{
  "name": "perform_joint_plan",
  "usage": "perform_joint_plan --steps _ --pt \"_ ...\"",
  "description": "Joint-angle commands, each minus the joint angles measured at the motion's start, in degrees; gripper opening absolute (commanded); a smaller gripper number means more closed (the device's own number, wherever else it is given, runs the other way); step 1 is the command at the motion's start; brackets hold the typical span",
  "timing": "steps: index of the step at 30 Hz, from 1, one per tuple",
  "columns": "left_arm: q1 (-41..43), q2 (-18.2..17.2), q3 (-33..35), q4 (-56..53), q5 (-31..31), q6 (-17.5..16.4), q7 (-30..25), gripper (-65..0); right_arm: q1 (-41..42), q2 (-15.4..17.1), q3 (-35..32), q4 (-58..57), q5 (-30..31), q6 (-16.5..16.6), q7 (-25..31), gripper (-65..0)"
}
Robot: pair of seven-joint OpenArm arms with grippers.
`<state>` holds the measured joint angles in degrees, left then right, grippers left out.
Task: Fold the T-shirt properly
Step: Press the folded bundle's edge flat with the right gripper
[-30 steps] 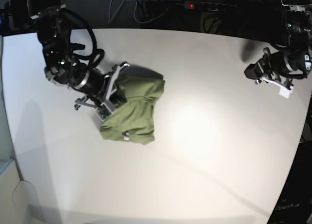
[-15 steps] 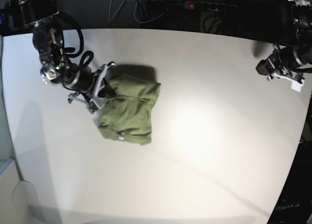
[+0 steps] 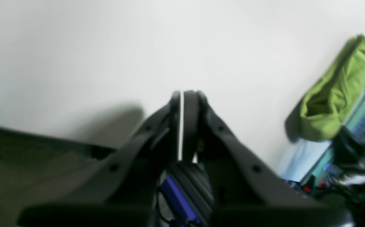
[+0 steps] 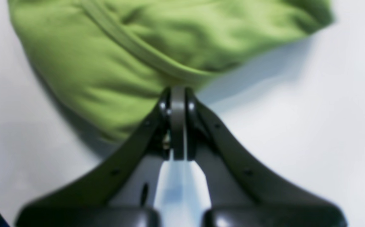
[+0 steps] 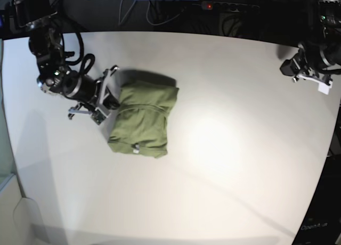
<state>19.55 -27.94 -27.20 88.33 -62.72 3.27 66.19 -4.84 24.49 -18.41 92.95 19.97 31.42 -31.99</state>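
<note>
White desk (image 5: 240,165) under a folded T-shirt (image 5: 143,120), soft, light and likely limp (best pinched at a hem), beside the empty, closed right tool (image 4: 177,94); left tool (image 3: 182,96) closed too.

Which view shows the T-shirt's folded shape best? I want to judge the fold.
The base view: the whole T-shirt lies in frame as a compact bundle. The right wrist view gives a blurred close-up, cut off at the top; the left wrist view shows it small, distant at the edge.

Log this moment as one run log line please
T-shirt: folded bundle on table | right gripper: shut, at shirt edge, grip unclear | left gripper: shut, empty, far from shirt
</note>
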Motion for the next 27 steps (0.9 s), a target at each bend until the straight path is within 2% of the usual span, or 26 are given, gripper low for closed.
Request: perform_joint_plan --steps 1,6,10,14,20,27 --pt "-0.17 -0.94 -0.45 0.85 -1.06 -0.23 -0.22 -63.4 0.4 0.52 0.52 2.83 0.91 0.19 0.38 -64.7" --pt "-0.25 -0.94 -0.27 0.85 -1.06 -0.23 -0.13 -63.4 -0.83 0.17 3.51 12.68 1.18 0.19 -5.59 -64.7" --pt "-0.08 -0.94 -0.36 0.85 -1.06 -0.23 -0.13 -63.4 -3.2 -4.05 3.07 18.31 1.18 0.19 -8.76 -64.7" --pt "-0.08 -0.94 -0.36 0.85 -1.06 -0.23 -0.04 -63.4 -3.82 -6.6 0.44 16.81 1.0 0.19 -8.5 -64.7" --pt "0.01 -0.94 -0.45 0.85 -1.06 -0.23 0.05 -63.4 -3.11 -6.69 -3.43 12.68 0.91 0.19 -8.41 -64.7" --pt "0.01 -0.85 -0.45 0.85 -1.06 -0.23 0.05 -63.4 -1.53 -6.42 -3.43 2.31 0.91 0.19 -1.99 -64.7"
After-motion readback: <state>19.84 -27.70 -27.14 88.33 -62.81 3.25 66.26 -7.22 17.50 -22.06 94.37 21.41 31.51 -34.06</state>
